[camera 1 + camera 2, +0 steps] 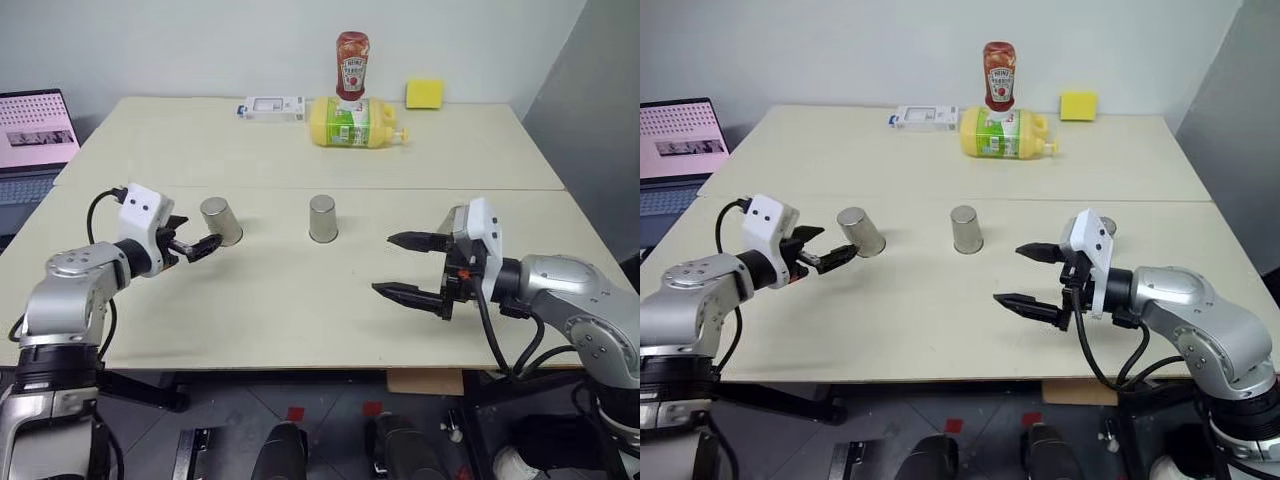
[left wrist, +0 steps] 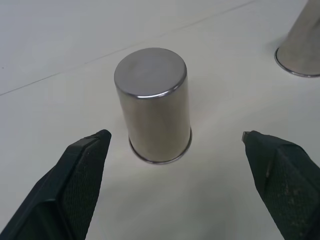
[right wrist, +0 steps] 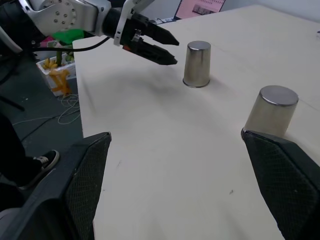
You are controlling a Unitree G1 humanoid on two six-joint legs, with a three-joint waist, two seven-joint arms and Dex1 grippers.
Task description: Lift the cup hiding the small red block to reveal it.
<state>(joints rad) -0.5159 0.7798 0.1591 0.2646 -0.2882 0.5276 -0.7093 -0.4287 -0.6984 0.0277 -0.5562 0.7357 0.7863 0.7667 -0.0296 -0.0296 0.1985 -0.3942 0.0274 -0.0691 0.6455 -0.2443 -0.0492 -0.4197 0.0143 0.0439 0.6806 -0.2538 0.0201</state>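
Observation:
Three identical silver-grey metal cups stand upside down on the beige table (image 1: 300, 310). My left gripper (image 1: 198, 236) is open, just short of the left cup (image 1: 221, 220). In the left wrist view that cup (image 2: 154, 105) stands ahead, between the two fingers (image 2: 75, 185) and untouched. The middle cup (image 1: 322, 218) stands alone. A sliver of the third cup (image 1: 1107, 226) peeks out behind my right gripper (image 1: 385, 263), which is open and empty, pointing left above the table. The small red block is hidden.
At the table's far side are a ketchup bottle (image 1: 352, 64), a yellow bottle on its side (image 1: 352, 122), a yellow sponge (image 1: 424, 93) and a white box (image 1: 272, 107). A laptop (image 1: 35, 130) sits off the left edge.

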